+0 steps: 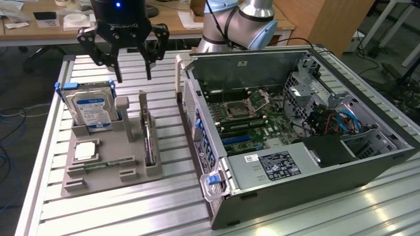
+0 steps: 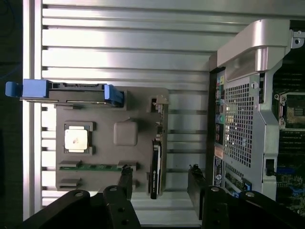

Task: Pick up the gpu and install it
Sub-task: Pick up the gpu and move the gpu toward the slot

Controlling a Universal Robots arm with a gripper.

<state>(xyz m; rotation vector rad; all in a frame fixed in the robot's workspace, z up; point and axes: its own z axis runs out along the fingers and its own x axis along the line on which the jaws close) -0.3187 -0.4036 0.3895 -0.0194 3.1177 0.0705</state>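
- my gripper (image 1: 134,77) hangs with its fingers spread wide and nothing between them, above the far end of the grey holder (image 1: 105,183).
- the gpu (image 1: 149,145) stands on its long edge in a slot on the holder's right side in the exterior view, the side nearest the computer case (image 1: 367,164), with its metal bracket at the far end.
- i judge it light and stiff but fragile. a thin board is best pinched across its flat faces near the top edge, clear of the lower connector.
- the holder also carries a hard drive (image 1: 92,105) upright in blue rails, a cpu (image 1: 85,151) lying flat and a memory stick (image 1: 108,164) in a groove.
- the case lies open on its side, showing the motherboard (image 1: 249,118) and cables.
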